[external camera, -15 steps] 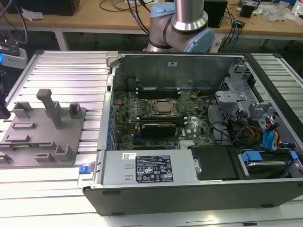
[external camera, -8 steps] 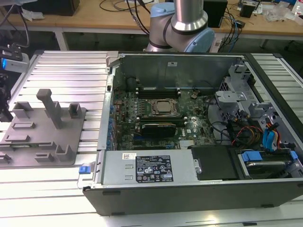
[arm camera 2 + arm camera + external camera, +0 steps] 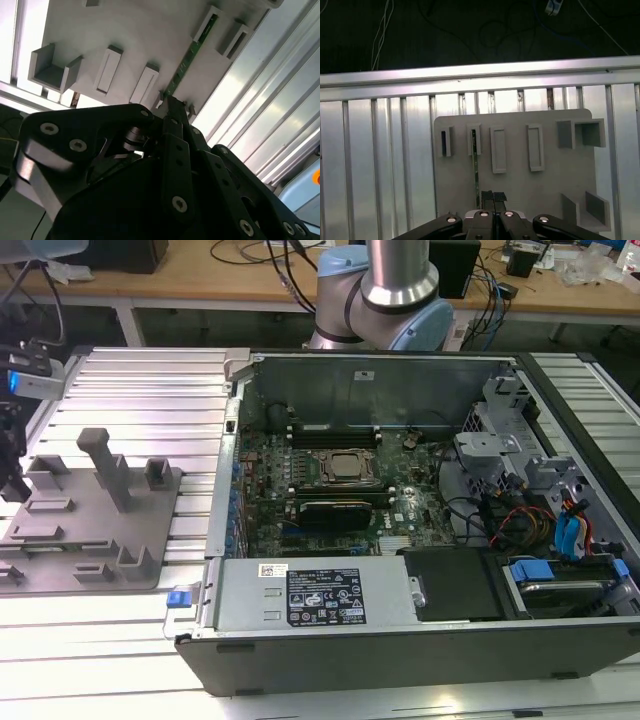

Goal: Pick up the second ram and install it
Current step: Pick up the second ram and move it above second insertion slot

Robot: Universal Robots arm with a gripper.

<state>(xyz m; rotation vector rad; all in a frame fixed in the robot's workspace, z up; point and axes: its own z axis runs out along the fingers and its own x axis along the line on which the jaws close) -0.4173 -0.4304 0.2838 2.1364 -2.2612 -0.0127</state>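
Observation:
The second ram (image 3: 475,170) is a thin green stick standing on edge in a slot of the grey holder plate (image 3: 520,195). In the second wrist view the second ram (image 3: 187,60) runs from a slot block down to my black fingertips. My gripper (image 3: 493,196) hangs just above the stick's near end, its two pads pressed together. The stick lies slightly to one side of their seam, and I cannot tell if it touches them. In the exterior view my gripper (image 3: 10,455) is at the far left edge, over the holder plate (image 3: 150,540).
The open computer case (image 3: 350,375) fills the exterior view's middle and right, with the motherboard, a processor (image 3: 347,468) and black memory slots (image 3: 330,430). The arm's base (image 3: 395,280) stands behind it. Ribbed aluminium table (image 3: 380,165) surrounds the plate, and upright grey posts (image 3: 110,470) rise from it.

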